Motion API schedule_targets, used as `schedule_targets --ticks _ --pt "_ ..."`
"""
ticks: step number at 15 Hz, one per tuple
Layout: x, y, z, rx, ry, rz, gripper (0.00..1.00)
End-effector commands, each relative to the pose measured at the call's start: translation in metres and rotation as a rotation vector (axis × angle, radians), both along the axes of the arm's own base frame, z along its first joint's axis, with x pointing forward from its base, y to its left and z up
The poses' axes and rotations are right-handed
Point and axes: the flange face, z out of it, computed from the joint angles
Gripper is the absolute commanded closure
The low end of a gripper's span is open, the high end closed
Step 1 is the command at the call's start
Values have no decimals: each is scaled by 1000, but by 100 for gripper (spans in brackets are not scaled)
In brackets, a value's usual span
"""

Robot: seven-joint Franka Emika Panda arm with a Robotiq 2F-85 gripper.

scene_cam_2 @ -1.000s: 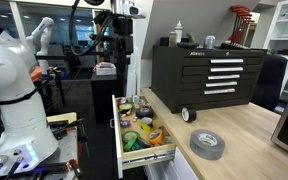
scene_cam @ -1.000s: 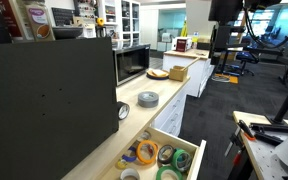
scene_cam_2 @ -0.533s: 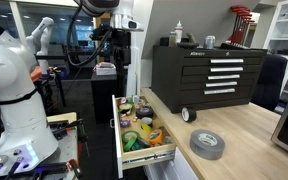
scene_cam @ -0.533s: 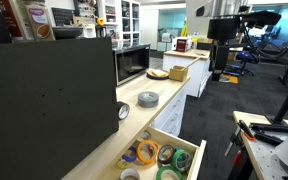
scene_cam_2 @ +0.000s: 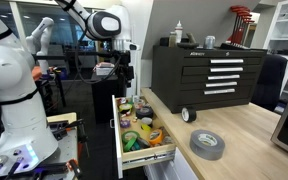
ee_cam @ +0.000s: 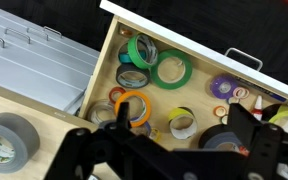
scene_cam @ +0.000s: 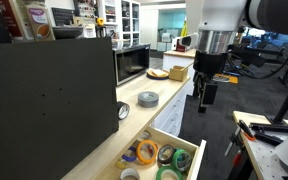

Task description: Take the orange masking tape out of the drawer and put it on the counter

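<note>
Orange masking tape (ee_cam: 134, 94) lies flat inside the drawer (ee_cam: 174, 35), not on the table (ee_cam: 54, 120). In the wrist view we see it as an open ring among other rolls, with two green rolls (ee_cam: 171, 69) further toward the drawer's white front. In an exterior view it shows as an orange-yellow ring (scene_cam: 146, 152) just beside a green one, between the pale wood sides. The drawer (scene_cam: 170, 133) is pulled out from under the table's front edge in both exterior views. A large grey roll (scene_cam: 148, 99) lies flat on the table (scene_cam: 134, 112) near that front edge, well apart from the drawer's contents. The tool (scene_cam: 205, 104) hangs from the arm out in front of the table's front edge, high over the open drawer. In the wrist view we see its two dark fingers (ee_cam: 102, 150) spread wide apart with nothing between them. In an exterior view a black tool chest (scene_cam_2: 206, 75) stands at the far end of the table (scene_cam_2: 249, 130).
</note>
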Motion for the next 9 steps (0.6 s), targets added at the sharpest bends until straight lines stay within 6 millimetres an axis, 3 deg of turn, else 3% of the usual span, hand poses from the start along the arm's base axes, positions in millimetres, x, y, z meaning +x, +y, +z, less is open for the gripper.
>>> schedule_targets --ticks 1,7,9 --pt "2 8 -6 -1 4 14 0" --pt "7 14 -11 -1 8 26 0" --pt "8 18 -22 -6 1 25 0"
